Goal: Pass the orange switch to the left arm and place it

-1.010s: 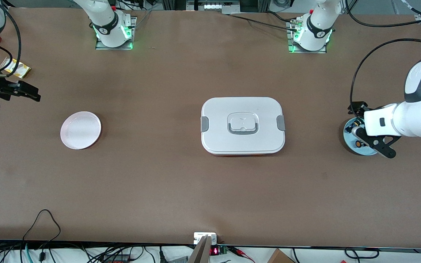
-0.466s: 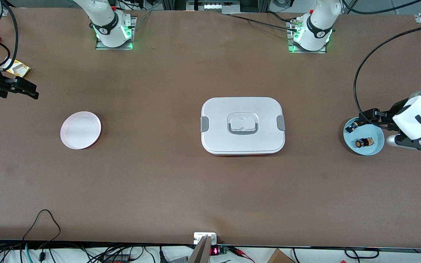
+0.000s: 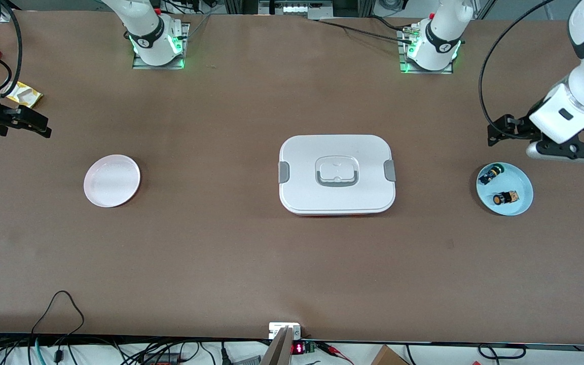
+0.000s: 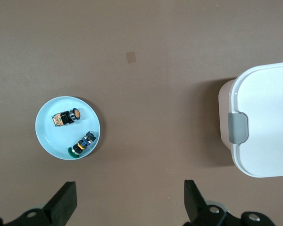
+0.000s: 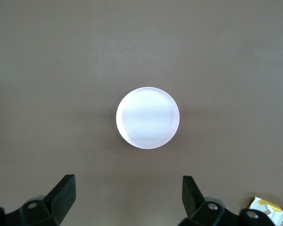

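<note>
Orange switch [image 3: 505, 197] sat in the blue plate [image 3: 522, 184], frame's right. Left gripper [image 3: 500, 133] hung high above bare table beside it, right gripper [image 3: 31, 123] upper left, both wide open and empty.

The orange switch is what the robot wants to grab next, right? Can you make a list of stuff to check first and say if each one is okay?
1. Orange switch lies in the blue plate: ok.
2. Switch sits apart from the green-capped switch: ok.
3. Left gripper open, holding nothing: ok.
4. Left gripper over the switch: not ok, it is above bare table beside the plate.
5. Box shut, in the middle between the plates: ok.
6. Right gripper open, pink plate bare: ok.
</note>
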`<state>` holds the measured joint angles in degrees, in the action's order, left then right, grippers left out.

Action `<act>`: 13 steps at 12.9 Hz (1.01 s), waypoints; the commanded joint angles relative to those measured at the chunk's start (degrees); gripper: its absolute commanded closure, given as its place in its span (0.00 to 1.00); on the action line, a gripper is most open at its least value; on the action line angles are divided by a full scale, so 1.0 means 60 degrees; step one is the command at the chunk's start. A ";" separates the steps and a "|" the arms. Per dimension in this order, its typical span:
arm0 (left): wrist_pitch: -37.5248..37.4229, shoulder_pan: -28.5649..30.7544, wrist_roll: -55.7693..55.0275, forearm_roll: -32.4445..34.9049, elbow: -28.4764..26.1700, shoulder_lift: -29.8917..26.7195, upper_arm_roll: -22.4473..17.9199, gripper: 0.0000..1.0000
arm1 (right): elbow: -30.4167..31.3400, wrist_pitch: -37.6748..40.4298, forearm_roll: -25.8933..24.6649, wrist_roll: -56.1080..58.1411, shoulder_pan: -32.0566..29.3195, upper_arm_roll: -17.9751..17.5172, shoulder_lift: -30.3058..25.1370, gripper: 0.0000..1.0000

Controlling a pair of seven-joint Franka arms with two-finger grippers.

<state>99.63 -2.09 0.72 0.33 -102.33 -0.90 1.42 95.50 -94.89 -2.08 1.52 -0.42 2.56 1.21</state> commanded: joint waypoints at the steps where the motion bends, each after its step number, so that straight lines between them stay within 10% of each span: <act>1: 0.0299 -0.0063 -0.0003 0.0061 -0.0275 -0.0115 -0.0105 0.00 | -0.0169 0.0331 0.0068 -0.0034 0.0012 -0.0045 0.0047 0.00; 13: 0.0168 0.0040 0.0041 0.0062 -0.0260 -0.0114 -0.0119 0.00 | -0.0169 0.0347 0.0053 -0.0049 0.0026 -0.0060 0.0062 0.00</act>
<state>100.63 -1.81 0.73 0.34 -103.44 -1.07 0.93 95.50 -93.83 -2.07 1.52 -0.33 2.38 1.30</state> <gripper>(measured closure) 0.000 0.000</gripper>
